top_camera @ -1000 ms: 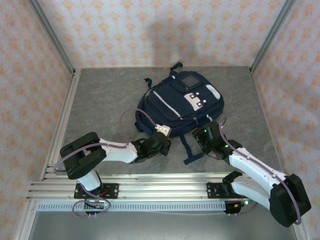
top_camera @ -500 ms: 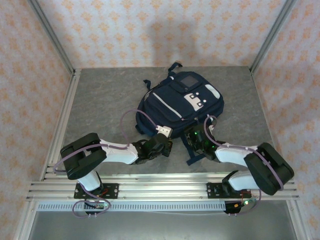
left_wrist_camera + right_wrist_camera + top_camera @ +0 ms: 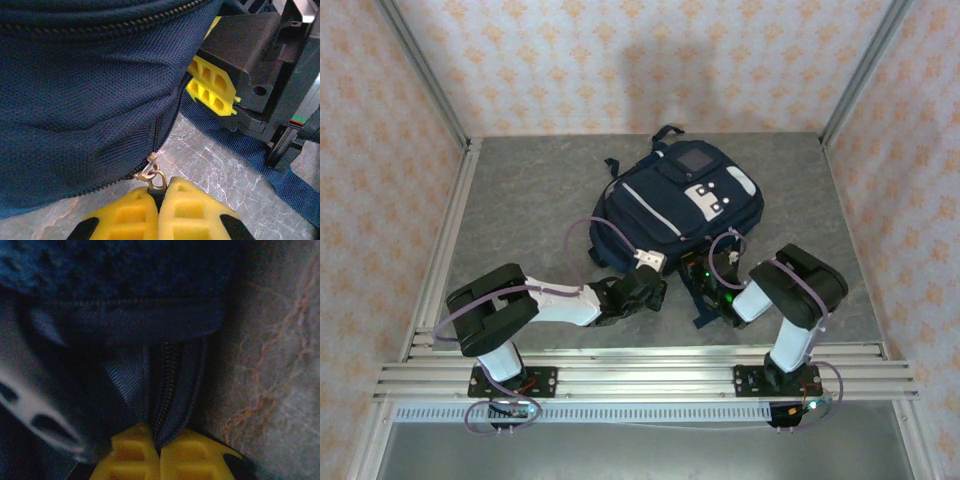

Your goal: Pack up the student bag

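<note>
Quick update from the bench. The student bag [image 3: 682, 196] lies flat on the grey table [image 3: 520, 200], patches up, out towards 12 o'clock from my bases. Its near edge sits right at both my wrists.

My left gripper [image 3: 159, 194] is at the bag's 7 o'clock corner. The yellow pads are pinched together on the little brass zipper pull [image 3: 150, 172], with the zip running up the navy fabric above it. Same as a second ago, that side hasn't budged.

The right side is where things changed. A second back that arm was stretched way out to 4 o'clock with the elbow near the table corner. Now it's folded up tight over its base. My right gripper [image 3: 159, 442] has slid in to the bag's 6 o'clock edge, just beside the left one. The jaws were apart before and now they're clamped on the zipper seam [image 3: 170, 385], which runs straight down between the pads. The bag has barely moved.
</note>
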### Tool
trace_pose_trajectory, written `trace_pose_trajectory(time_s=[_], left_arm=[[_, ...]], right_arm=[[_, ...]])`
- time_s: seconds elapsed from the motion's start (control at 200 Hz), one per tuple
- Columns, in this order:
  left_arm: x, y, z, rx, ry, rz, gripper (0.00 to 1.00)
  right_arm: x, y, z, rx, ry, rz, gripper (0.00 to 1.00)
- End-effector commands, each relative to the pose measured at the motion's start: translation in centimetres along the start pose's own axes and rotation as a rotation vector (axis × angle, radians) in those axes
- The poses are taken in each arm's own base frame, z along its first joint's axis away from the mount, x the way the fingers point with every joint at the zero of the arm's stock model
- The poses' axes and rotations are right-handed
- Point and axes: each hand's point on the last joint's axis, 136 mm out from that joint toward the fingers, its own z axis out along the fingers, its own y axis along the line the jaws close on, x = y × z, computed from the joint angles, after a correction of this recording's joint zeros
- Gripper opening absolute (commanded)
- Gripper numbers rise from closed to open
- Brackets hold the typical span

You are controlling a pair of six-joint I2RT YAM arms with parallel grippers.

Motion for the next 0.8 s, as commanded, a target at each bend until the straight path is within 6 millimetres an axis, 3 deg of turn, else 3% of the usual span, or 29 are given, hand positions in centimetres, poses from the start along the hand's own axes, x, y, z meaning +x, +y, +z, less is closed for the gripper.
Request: trace_pose_trajectory(time_s=[0.0, 0.265, 0.585, 0.796], left_arm=[[-0.7, -0.9, -0.5, -0.003, -0.003, 0.034, 0.0], [-0.5, 3.0, -1.2, -0.152, 0.001, 0.049, 0.0], [-1.1, 5.9, -2.7, -0.216, -0.015, 0.021, 0.0], [-0.9, 7.2, -3.6, -0.234, -0.021, 0.006, 0.0]], right_arm=[[-1.2, -2.4, -0.5, 0.05, -0.065, -0.005, 0.0], [-2.4, -3.4, -2.5, 0.194, -0.121, -0.142, 0.0], [-5.2, -0.7, -7.2, 0.292, -0.259, -0.308, 0.0], [-5.7, -0.6, -7.9, 0.31, -0.28, -0.326, 0.0]])
